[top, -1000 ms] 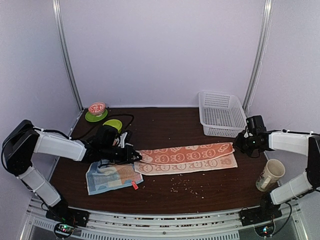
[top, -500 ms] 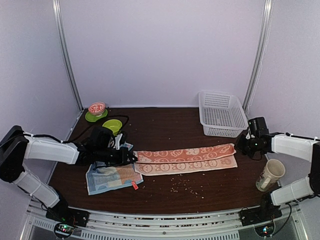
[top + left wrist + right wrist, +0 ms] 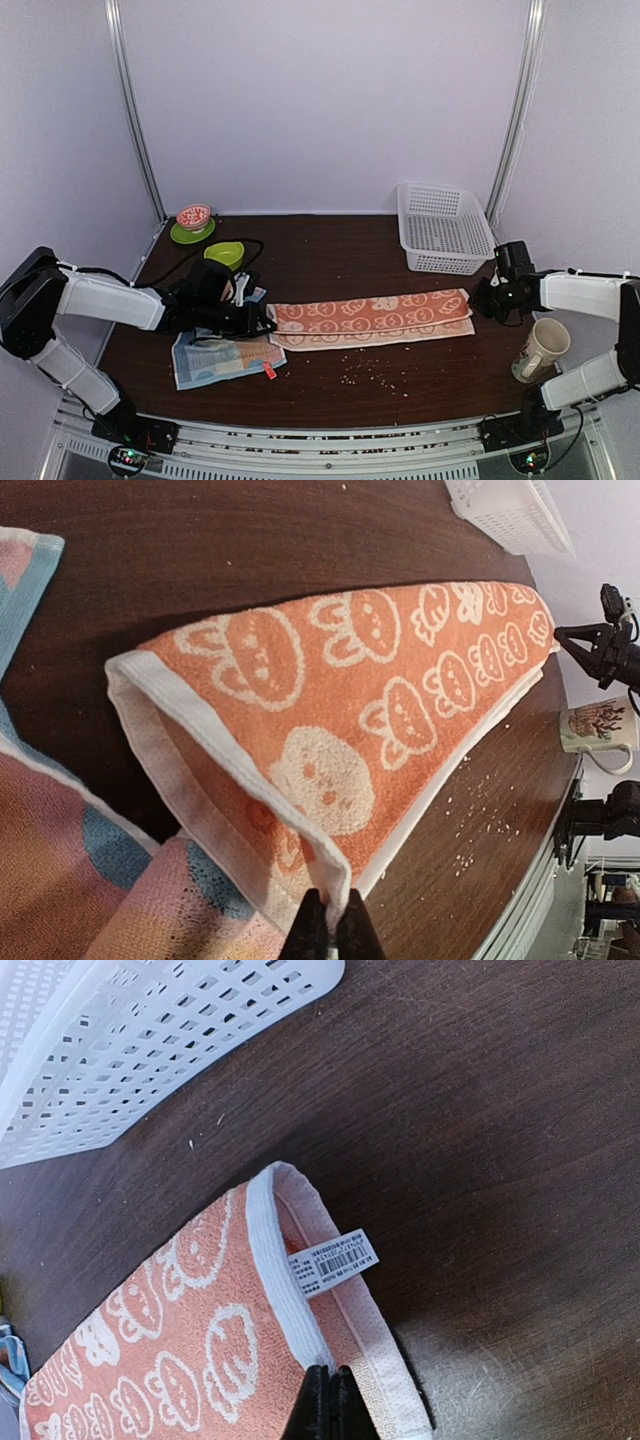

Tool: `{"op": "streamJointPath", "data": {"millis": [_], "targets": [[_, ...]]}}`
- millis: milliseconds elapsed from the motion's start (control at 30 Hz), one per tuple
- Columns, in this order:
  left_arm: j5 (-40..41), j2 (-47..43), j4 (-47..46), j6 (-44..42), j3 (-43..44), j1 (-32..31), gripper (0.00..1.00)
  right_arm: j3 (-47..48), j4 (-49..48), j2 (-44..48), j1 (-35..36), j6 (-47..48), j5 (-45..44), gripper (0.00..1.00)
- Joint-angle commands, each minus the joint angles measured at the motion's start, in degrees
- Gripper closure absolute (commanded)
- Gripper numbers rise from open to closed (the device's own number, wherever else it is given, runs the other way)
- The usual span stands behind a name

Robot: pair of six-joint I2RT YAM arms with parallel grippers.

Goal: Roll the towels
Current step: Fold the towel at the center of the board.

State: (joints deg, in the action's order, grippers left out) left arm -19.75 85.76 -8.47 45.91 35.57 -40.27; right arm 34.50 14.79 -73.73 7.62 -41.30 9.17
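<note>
Now left gripper (image 3: 330, 932) and right gripper (image 3: 329, 1396) clamp the orange towel (image 3: 372, 316) near 1 white basket (image 3: 446, 263).

The orange towel (image 3: 370, 318), printed with white cartoon rabbits and hemmed in white, lies folded lengthwise as a long strip across the middle of the surface (image 3: 330, 250). Its layers gape at the left end, where the left pincer (image 3: 330, 932) nips a corner. The right pincer (image 3: 328, 1400) pinches the tagged right end. The light-blue towel (image 3: 222, 355), with pastel patches, lies rumpled just beside the left end.
</note>
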Motion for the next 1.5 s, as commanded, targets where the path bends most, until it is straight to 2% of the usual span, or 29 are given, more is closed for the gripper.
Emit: {"op": "streamJointPath", "data": {"millis": [0,500,1267,1333,1467], "targets": [[-0.9,0.7,-0.3,-1.2,-0.4,-0.8,1.0,-1.1,-0.2,0.0,0.1,0.6,-1.2,1.0],[0.5,0.8,2.5,-2.8,-0.1,-1.4,1.0,-2.2,2.0,2.0,1.0,1.1,-2.1,1.0],[-3.4,4.2,4.4,-5.5,1.3,-2.7,0.99,-2.2,3.3,-0.6,1.0,1.4,-4.1,1.0],[-3.4,4.0,4.8,-5.6,1.3,-2.7,0.88,-1.9,3.9,-0.9,1.0,1.4,-4.0,0.91],[-2.8,2.9,6.7,-6.5,1.5,-2.8,0.73,-1.7,5.0,-0.1,1.0,1.2,-4.0,0.7]]}}
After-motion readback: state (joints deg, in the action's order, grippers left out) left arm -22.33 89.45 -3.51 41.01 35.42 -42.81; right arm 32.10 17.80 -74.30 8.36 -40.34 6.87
